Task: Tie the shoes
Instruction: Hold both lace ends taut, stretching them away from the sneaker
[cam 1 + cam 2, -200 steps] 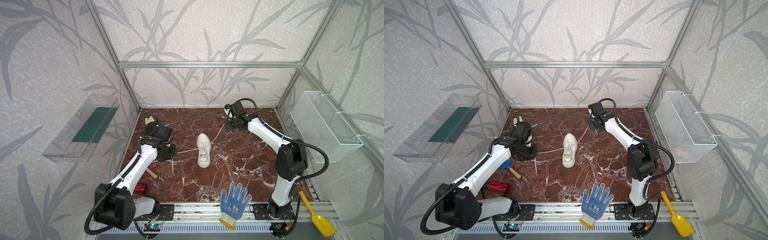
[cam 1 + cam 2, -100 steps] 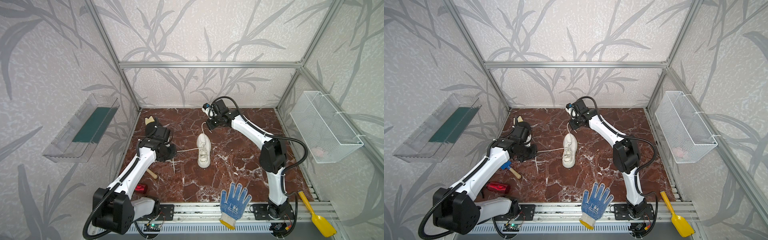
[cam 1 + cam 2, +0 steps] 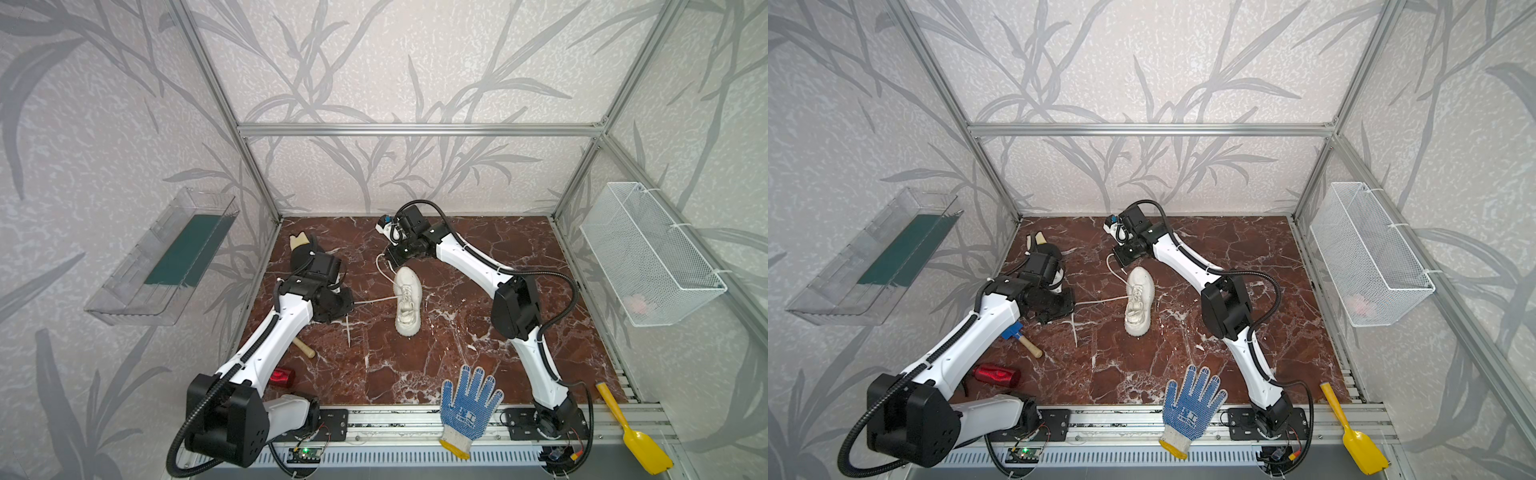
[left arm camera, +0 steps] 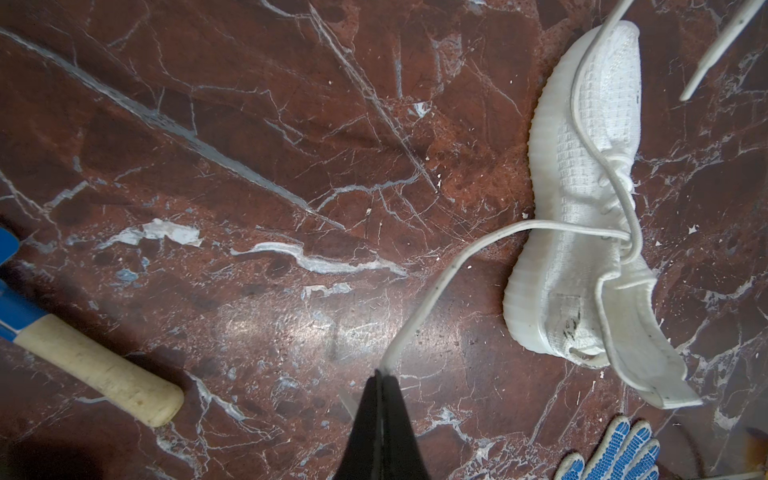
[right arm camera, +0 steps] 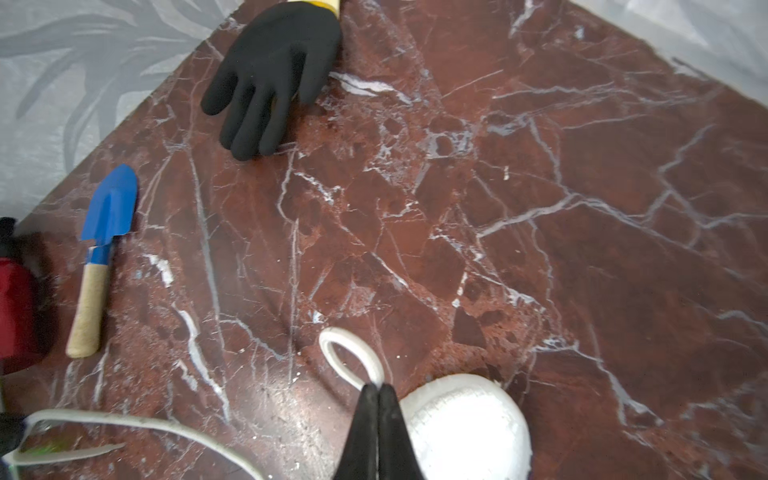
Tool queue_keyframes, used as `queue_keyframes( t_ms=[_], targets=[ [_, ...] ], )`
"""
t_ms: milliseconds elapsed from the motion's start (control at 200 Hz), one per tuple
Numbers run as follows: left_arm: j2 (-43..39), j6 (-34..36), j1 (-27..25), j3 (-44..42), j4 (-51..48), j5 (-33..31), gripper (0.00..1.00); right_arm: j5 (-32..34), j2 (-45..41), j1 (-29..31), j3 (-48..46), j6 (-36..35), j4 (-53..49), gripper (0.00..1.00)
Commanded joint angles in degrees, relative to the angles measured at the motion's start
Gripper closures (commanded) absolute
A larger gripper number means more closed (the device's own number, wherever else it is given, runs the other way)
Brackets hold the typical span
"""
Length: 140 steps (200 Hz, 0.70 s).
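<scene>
The left gripper (image 4: 380, 372) is pressing its two black fingers tight together on a long lace (image 4: 453, 266). The long lace is running from the fingertips across to the middle of the shoe (image 4: 582, 187), where it is going in among the other crossings.

The right gripper (image 5: 378, 386) is squeezing tight too. It is pinching a lace loop (image 5: 353, 353), and the loop is curling out past its tips. One round end of the shoe is sitting just beside those tips.

In both top views the shoe is lying on its sole near the middle of the red-brown marble table (image 3: 478, 345). It is pointing from the front toward the back wall. The left gripper is sitting out to the shoe's left side, and the right gripper is hanging just behind the shoe's far end.

A blue trowel (image 5: 110, 208) with a wooden handle is lying near the left arm. A black glove (image 5: 274, 70) is resting by the back left corner. A red thing (image 3: 996, 375) is lying near the front left. A blue dotted glove (image 3: 469, 403) is lying over the front edge, and a yellow scoop (image 3: 636, 436) is sitting at the front right. A wire basket (image 3: 648, 253) is hanging on the right wall, and a clear tray (image 3: 162, 257) is hanging on the left wall.
</scene>
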Motion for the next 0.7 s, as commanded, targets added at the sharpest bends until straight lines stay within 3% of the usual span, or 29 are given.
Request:
queue_keyframes(
  t_ms=[0, 175, 355, 590, 695],
  targets=[
    [-0.05, -0.73, 0.58, 1.32, -2.09, -3.74, 1.00, 12.20, -8.19, -1.41, -2.91, 1.10, 1.16, 1.00],
    [-0.14, -0.73, 3.01, 2.27, -3.59, -5.79, 1.00, 29.68, -22.28, -4.39, -18.38, 3.66, 2.07, 1.00],
    [1.77, 2.06, 3.72, 5.39, -6.77, -2.98, 1.00, 38.94, -37.50, -8.05, -37.87, 6.03, 6.82, 1.00],
    [0.83, 3.38, 4.04, 7.78, -11.03, -1.24, 1.00, 38.10, -43.30, -14.36, -46.97, 8.66, 7.92, 1.00],
    [-1.01, 2.00, 4.14, 7.07, -11.49, -4.09, 1.00, 38.64, -42.56, -15.50, -47.35, 9.07, 6.72, 1.00]
  ],
)
